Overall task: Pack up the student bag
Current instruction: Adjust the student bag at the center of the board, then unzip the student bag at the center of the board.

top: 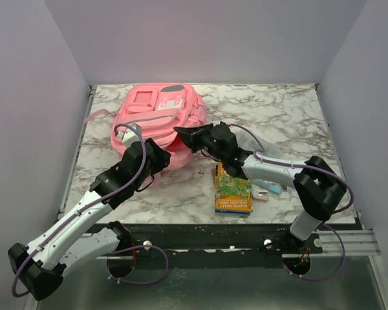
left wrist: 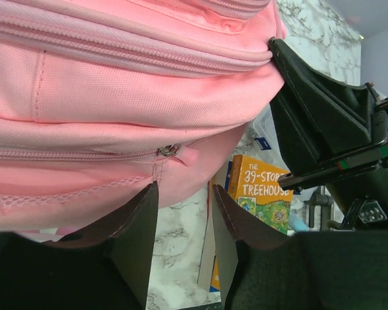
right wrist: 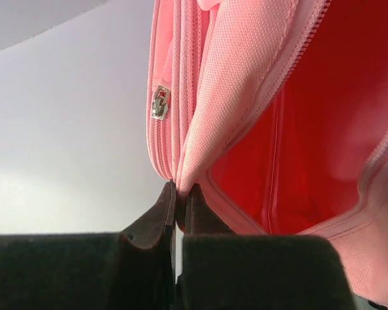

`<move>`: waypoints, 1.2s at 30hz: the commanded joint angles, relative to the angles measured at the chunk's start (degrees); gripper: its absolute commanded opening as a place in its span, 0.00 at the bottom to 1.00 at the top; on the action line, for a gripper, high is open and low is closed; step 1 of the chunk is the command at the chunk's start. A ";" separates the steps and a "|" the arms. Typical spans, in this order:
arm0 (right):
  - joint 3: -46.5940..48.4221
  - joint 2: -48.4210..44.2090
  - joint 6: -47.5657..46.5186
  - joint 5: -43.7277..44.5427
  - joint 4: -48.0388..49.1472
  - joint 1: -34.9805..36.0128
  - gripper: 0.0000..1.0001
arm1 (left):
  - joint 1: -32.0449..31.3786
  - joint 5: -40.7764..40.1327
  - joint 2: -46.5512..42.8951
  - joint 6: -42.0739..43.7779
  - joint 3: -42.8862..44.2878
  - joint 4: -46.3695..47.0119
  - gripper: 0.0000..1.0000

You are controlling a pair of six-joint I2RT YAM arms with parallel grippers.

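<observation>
The bag [top: 156, 113] lay on the far left part of the marbled worktop [top: 281, 116], its front pockets facing up and its near edge towards the arms. The right fingers [right wrist: 163, 205] were pressed together on a fold of pink fabric at the rim of the bag's opening, beside the zip track, lifting it. Red lining [right wrist: 310, 129] showed inside the gap, and a small metal zip pull [right wrist: 160, 102] hung just left of the pinched fold.

The left fingers [left wrist: 142, 213] stood spread at the bag's near side, with nothing between them; bare worktop showed through the gap. Their tips sat just below a seam of the bag, under another zip pull [left wrist: 167, 150]. Whether they touched the fabric could not be told.

A book [top: 233, 190] with a yellow and green cover lay flat on the worktop right of the bag, under the right arm. A pale blue item [top: 269, 186] lay just beside the book.
</observation>
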 commanded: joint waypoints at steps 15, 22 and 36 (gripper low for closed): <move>2.60 -1.15 -6.29 -3.45 3.73 0.21 0.01 | 0.06 0.97 6.38 5.42 6.94 -1.92 0.47; 0.29 -1.79 -18.29 -11.02 1.97 -0.69 0.01 | 0.09 3.70 4.67 21.05 9.03 -2.44 0.78; -0.36 -3.20 -28.95 -24.95 -1.40 -2.35 0.01 | 0.01 4.93 16.44 28.14 7.72 -1.93 0.84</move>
